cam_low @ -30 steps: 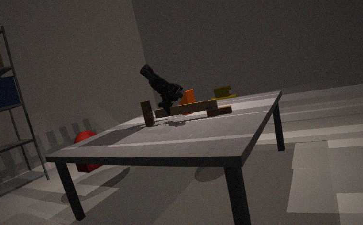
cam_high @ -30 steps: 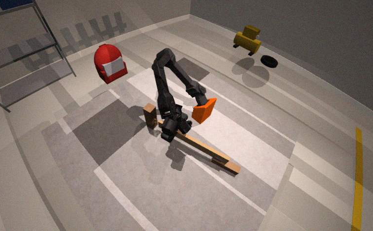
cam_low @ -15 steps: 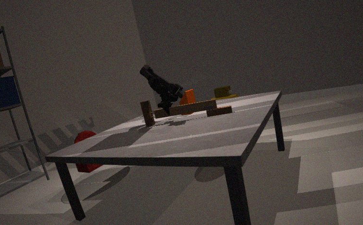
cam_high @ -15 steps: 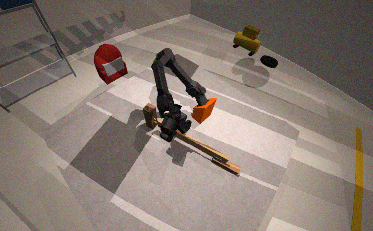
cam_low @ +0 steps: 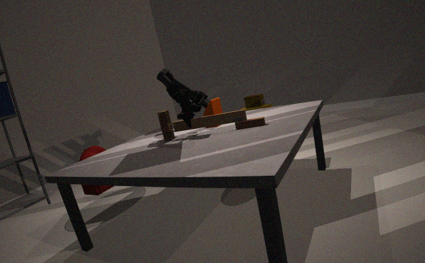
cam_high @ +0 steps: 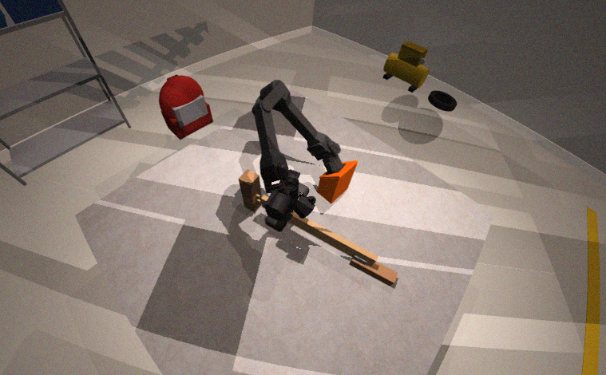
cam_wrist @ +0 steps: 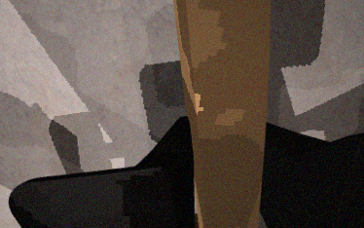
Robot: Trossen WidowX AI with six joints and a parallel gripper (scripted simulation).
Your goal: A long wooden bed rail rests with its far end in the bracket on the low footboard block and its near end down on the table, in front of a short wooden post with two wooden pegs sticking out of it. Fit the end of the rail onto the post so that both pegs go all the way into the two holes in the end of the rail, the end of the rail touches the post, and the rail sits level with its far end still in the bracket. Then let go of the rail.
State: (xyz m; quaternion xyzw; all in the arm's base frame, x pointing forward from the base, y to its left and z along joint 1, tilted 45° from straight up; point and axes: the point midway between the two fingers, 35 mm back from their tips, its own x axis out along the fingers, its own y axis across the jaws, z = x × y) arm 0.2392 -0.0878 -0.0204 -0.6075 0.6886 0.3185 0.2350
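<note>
The long wooden rail [cam_high: 335, 238] [cam_low: 220, 118] [cam_wrist: 229, 73] runs from the short post [cam_high: 250, 193] [cam_low: 165, 125] to the low footboard block [cam_high: 383, 274] [cam_low: 253, 123]. My gripper [cam_high: 283, 215] [cam_low: 188, 123] [cam_wrist: 205, 122] is shut on the rail near its near end. That end is off the table, at about the height of the pegs [cam_high: 259, 199] [cam_low: 171, 127]. A short stretch of the pegs shows between post and rail end, so the two are a little apart. Whether the peg tips are inside the holes cannot be told. The far end is at the block's bracket; its exact seating is unclear.
An orange wedge-shaped object [cam_high: 338, 181] [cam_low: 214, 107] is behind the rail, close beside the arm. The table [cam_low: 207, 166] carries the post and block. A red helmet [cam_high: 184, 107] [cam_low: 95, 153], a yellow compressor [cam_high: 405, 69] and a shelf rack [cam_high: 81, 46] are farther off.
</note>
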